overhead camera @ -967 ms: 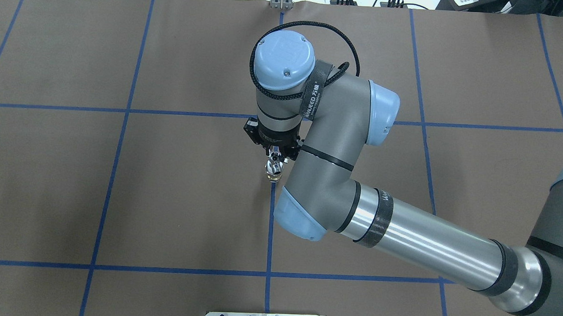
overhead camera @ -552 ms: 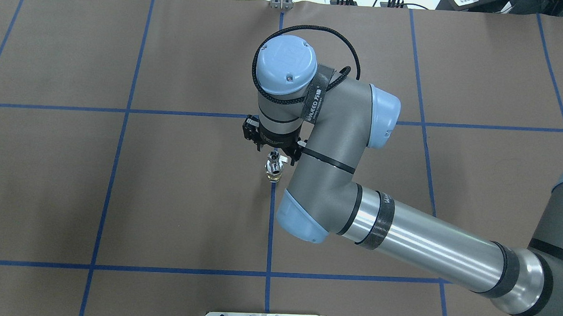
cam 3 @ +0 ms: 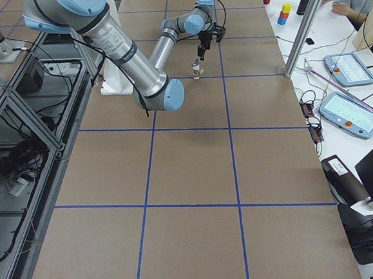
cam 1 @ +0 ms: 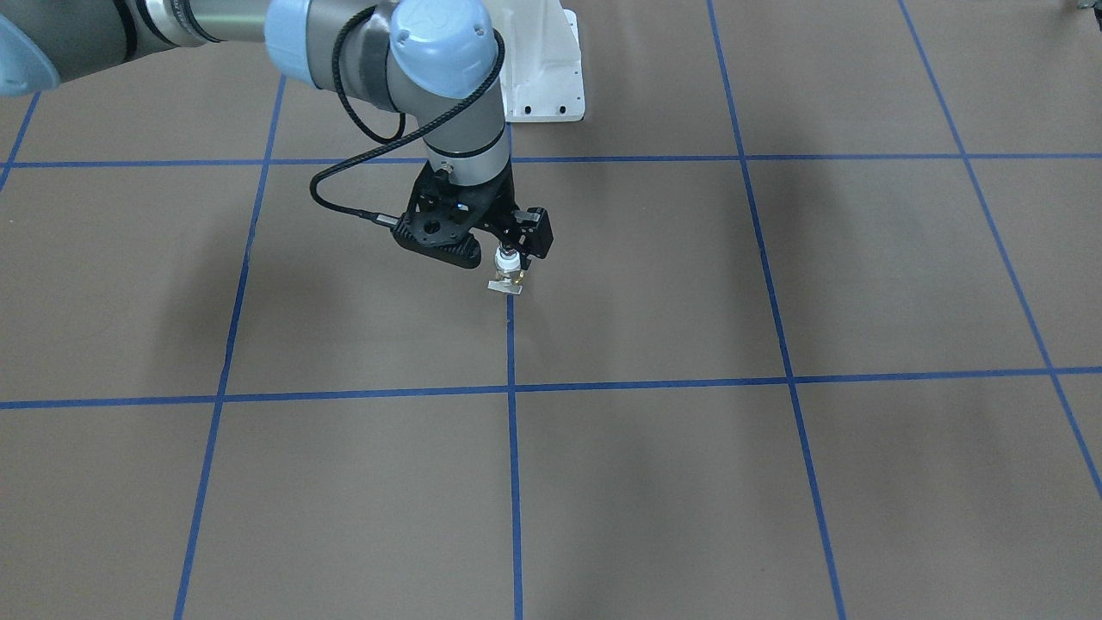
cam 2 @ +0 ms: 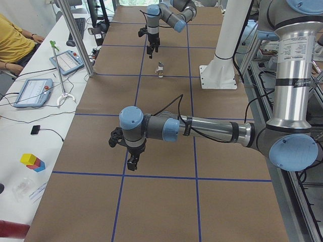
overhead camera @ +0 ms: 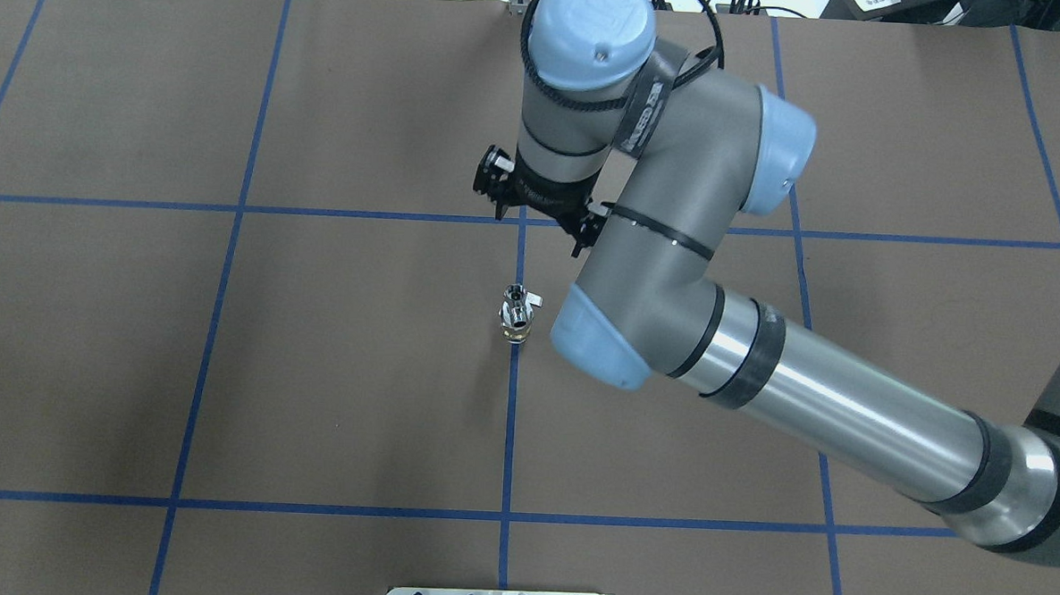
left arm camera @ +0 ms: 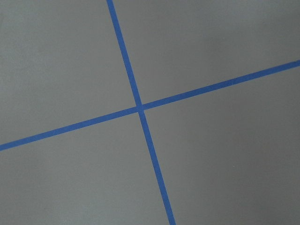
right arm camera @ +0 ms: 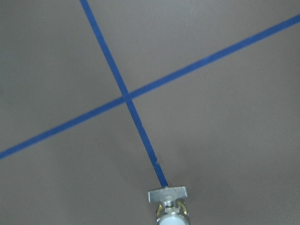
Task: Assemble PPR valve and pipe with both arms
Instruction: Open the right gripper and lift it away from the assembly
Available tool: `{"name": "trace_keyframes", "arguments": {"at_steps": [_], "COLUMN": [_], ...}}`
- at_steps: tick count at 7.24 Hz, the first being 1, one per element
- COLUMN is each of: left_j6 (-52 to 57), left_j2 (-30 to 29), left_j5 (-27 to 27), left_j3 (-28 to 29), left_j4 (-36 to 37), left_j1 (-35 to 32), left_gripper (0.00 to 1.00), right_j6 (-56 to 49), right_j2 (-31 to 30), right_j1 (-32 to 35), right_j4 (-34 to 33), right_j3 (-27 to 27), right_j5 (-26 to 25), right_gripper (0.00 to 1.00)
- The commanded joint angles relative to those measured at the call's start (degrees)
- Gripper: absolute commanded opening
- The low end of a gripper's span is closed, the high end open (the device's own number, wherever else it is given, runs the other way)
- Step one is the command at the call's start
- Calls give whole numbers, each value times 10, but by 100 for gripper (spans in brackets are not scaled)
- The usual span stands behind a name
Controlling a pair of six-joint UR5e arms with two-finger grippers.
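Showed white lettering, too small to read, on black strap [overhead camera: 643,115] around grey right arm [overhead camera: 811,408]. Showed brass-bodied, white-collared PPR valve [overhead camera: 516,334] upright under shiny silver pipe stub [overhead camera: 512,312], near blue tape crossing [overhead camera: 522,220]. Found black right gripper [overhead camera: 541,210] spread, empty, near that crossing. Found left gripper [cam 2: 132,163] empty; could not tell whether open or closed.

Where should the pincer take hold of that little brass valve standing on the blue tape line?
Take the small brass-bodied valve by its white ring collar, coming straight down from above. It stands upright with the silver pipe stub uppermost, and its flat tab juts sideways lower down.
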Motion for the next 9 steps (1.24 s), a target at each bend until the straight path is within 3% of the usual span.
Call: {"name": "trace_keyframes", "arguments": {"at_steps": [1,3,4,6,9], "left_j6": [-42,-27,16,21,14], "left_j2": [31,39,40,49,108], "left_j5": [0,-15,-15,-14,-14], "left_j3": [-4,-5,-4,-14,-95], "left_j4": [-6,-6,2,-1,-4], "left_j1": [-12,-29,-47,-63,-65], "left_gripper": [100,100,100,100,100], "right_j6": [-60,-214,-330,-568,-887], "right_j2": [-16,-118,-169,-270,-418], "right_j1": [100,196,235,321,436], "right_j4": [-4,-5,-5,-5,0], "right_j3": [8,64,72,68,53], "right_j5": [64,116,118,118,116], "right_gripper": [99,99,99,99,99]}}
